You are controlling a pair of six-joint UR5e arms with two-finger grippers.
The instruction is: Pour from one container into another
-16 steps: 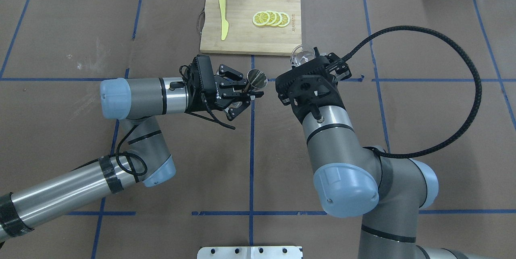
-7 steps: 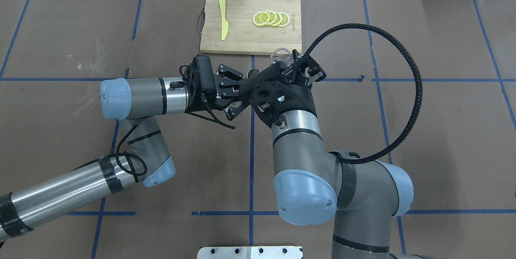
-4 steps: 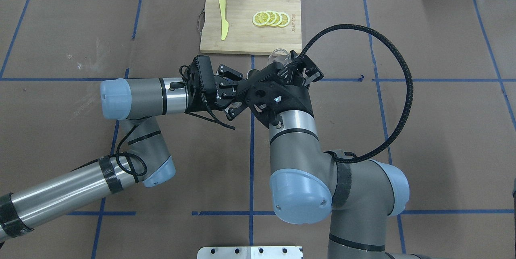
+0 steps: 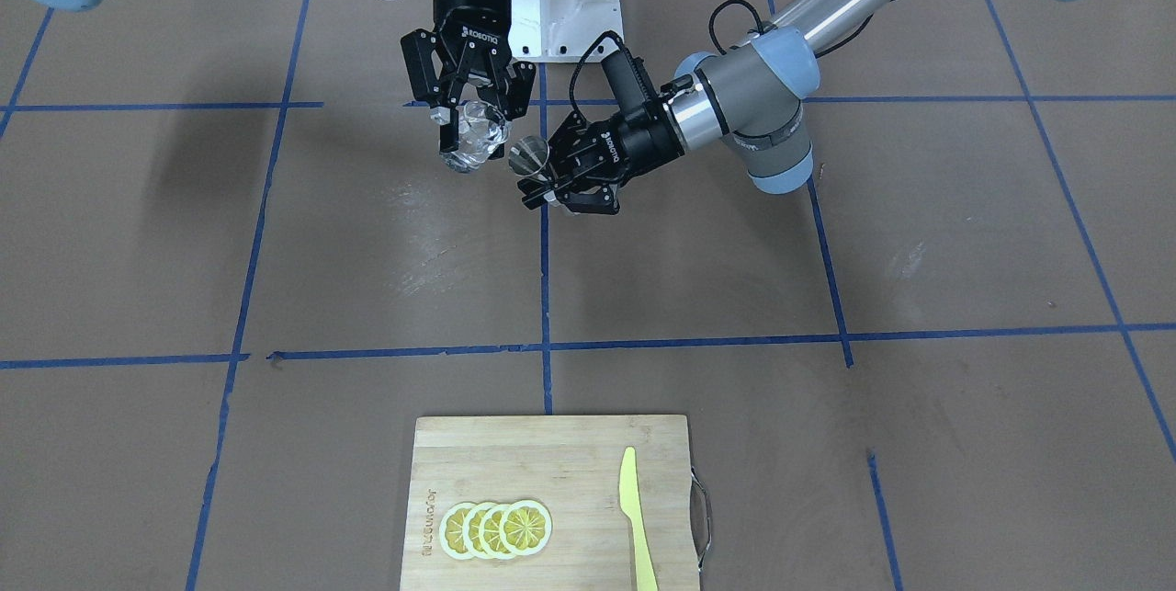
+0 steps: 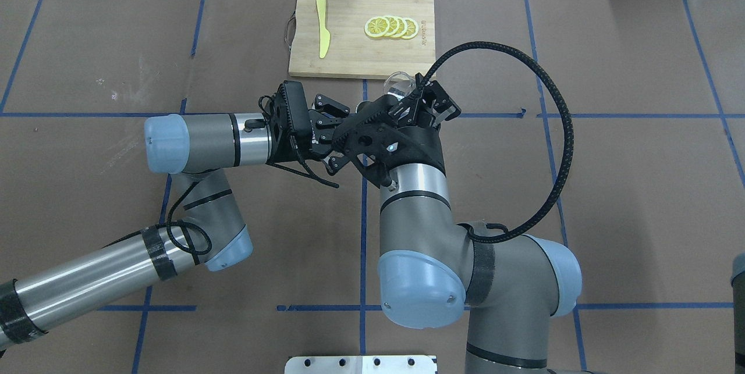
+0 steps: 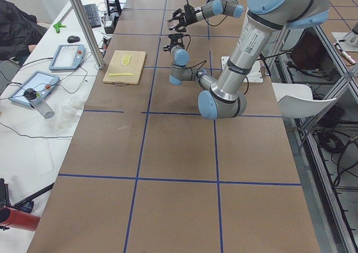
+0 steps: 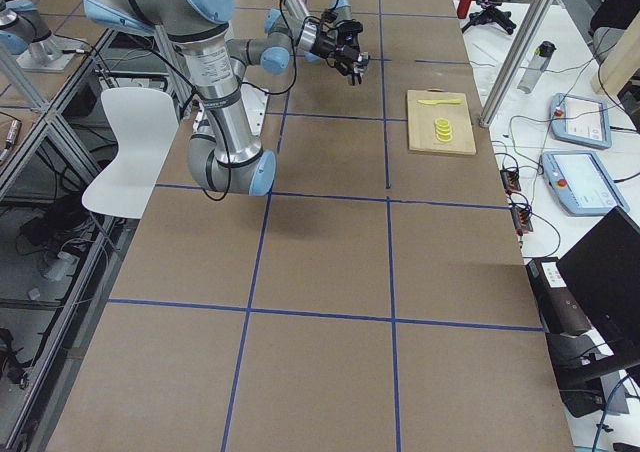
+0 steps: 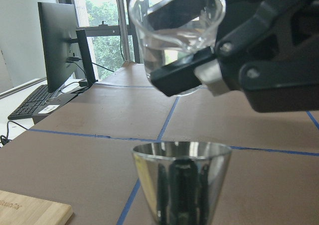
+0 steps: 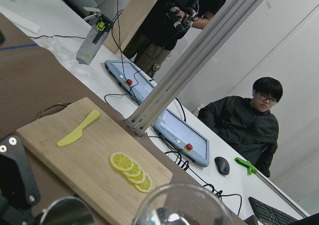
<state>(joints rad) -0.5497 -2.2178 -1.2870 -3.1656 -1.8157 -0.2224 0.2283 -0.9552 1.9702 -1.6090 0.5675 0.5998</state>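
Overhead exterior view, starting nearest the robot: the right arm reaches forward over the brown desk (image 5: pixel 611 159). Its tool (image 4: pixel 476 127) is clamped on the clear glass (image 4: pixel 470 150), which it holds in the air. Just to the robot's left of it, the left tool (image 4: pixel 549 187) grips the metal jigger (image 4: pixel 529 156) below its upper cup, upright with the mouth open to the top. In the left wrist view the glass hangs higher than the jigger's rim and a little beyond it, the two apart. Farther back on the desk lies a wooden cutting board (image 5: pixel 355 54). It carries a fan of lemon slices (image 5: pixel 391 27) and a yellow knife (image 5: pixel 322 25), well apart from both tools.
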